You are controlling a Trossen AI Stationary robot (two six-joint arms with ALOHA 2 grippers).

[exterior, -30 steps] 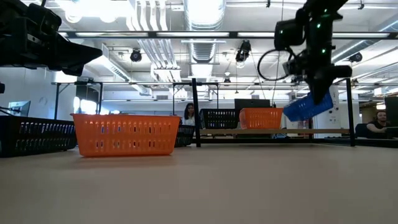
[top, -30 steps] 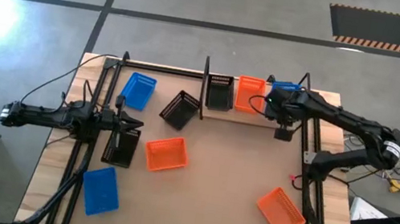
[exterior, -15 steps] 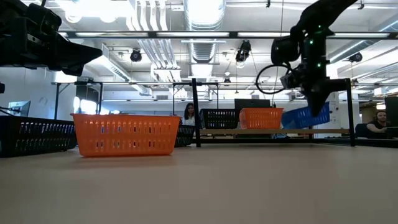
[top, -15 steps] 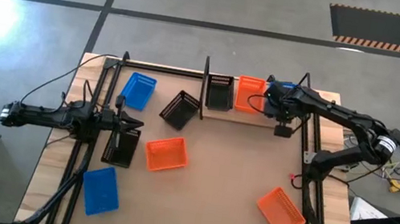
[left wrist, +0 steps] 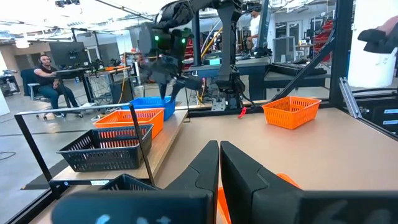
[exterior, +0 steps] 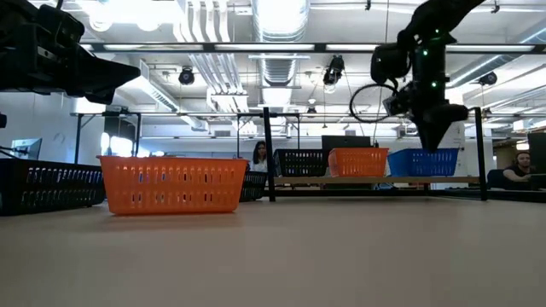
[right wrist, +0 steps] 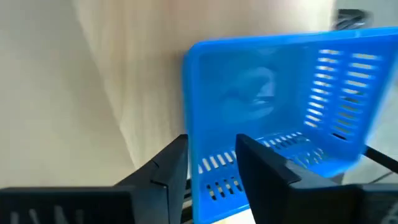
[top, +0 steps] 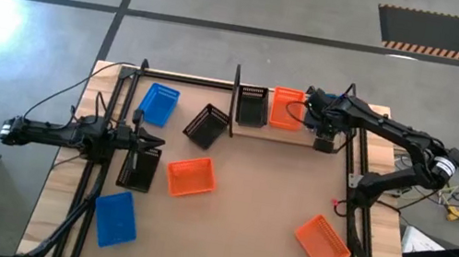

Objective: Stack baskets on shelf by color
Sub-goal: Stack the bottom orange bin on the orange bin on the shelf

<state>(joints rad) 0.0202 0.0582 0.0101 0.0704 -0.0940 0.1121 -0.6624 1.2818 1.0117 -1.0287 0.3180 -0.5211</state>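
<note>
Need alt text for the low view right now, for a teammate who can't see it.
The right gripper sets a blue basket level on the shelf, beside an orange basket and a black basket.

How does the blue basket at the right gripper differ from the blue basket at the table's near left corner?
The blue basket on the shelf sits on the shelf beside an orange basket, with the right gripper around its wall; the blue basket near the left corner lies loose on the table, untouched. The first is largely hidden from above, the second fully visible. Both are blue and slotted.
</note>
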